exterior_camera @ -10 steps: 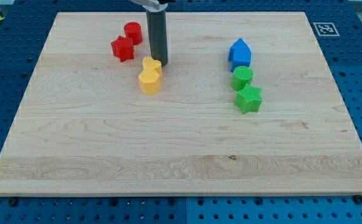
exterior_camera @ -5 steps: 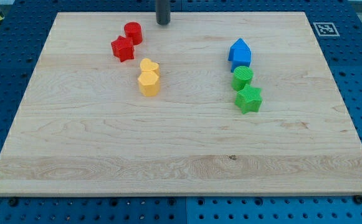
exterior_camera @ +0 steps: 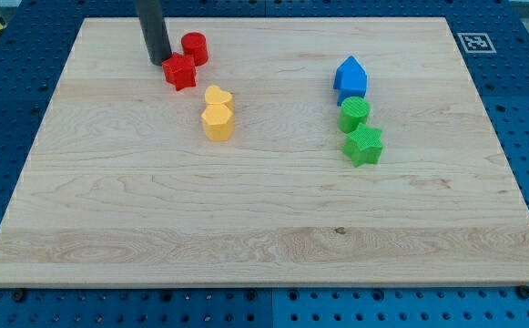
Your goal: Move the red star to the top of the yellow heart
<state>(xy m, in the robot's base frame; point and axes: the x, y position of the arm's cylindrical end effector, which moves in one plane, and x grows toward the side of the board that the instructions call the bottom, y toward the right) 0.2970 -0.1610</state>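
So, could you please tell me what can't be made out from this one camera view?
- Whether my tip touches the red star: it sits at the star's upper left, too close to judge.
- The upper rod: cut off by the view's top edge.
- The marker at the board's corner: too small to read.

You see red star (exterior_camera: 179,71) and cylinder (exterior_camera: 195,47), yellow heart (exterior_camera: 218,96) and hexagon (exterior_camera: 218,121), two blue blocks (exterior_camera: 350,76), two green blocks (exterior_camera: 355,114) (exterior_camera: 363,144), dark rod (exterior_camera: 153,30), pale wood-grain board (exterior_camera: 264,219).
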